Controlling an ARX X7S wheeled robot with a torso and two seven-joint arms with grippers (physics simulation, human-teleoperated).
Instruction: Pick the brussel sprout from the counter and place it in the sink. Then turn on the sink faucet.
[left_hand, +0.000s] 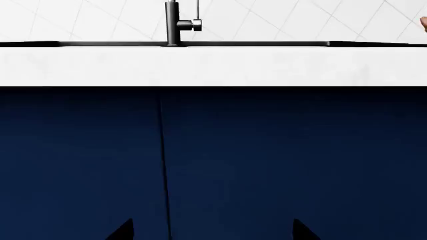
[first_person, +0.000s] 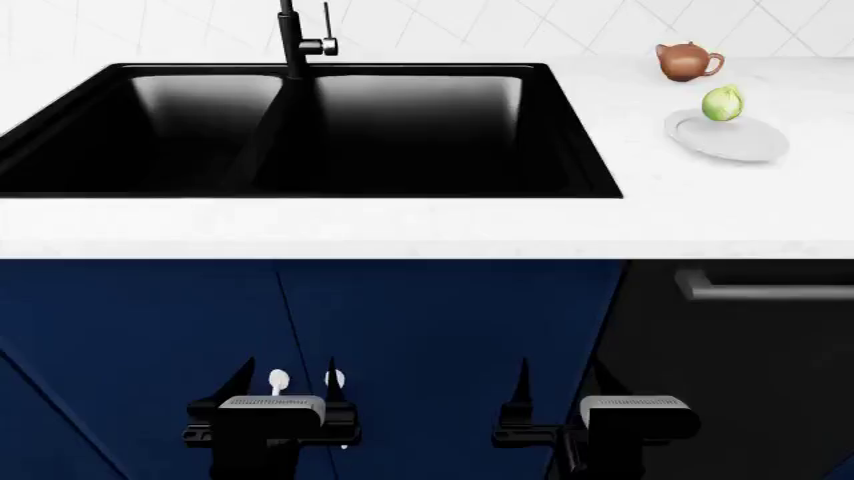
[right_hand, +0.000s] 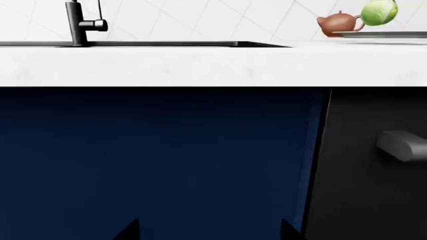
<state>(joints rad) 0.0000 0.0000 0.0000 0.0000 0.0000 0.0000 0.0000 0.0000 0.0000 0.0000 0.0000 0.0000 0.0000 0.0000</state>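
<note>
Nearest in the head view, both arms hang low in front of the navy cabinet doors (first_person: 400, 340), below the desk's front edge. The left end effector (first_person: 288, 385) and the right end effector (first_person: 558, 385) each show two dark prongs standing apart with nothing between them, so both are released and empty; the wrist views show the same spread tips against the cabinet front.

Above them runs the white desk (first_person: 400, 225). Set into it at about 11 o'clock from the right end effector is the black double sink (first_person: 400, 130), with the sink faucet (first_person: 296, 40) rising behind the divider, its lever on the side.

Farther back, at roughly 1 o'clock from the right end effector, the brussel sprout (first_person: 722, 103) sits on the far rim of a pale grey plate (first_person: 734, 142), well apart from the sink. It is near round, so no long axis governs the grasp. A brown teapot (first_person: 686, 62) stands just behind it.

The right arm is plainly nearer; my judgement is that it must rise above the desk edge and reach forward and right.
</note>
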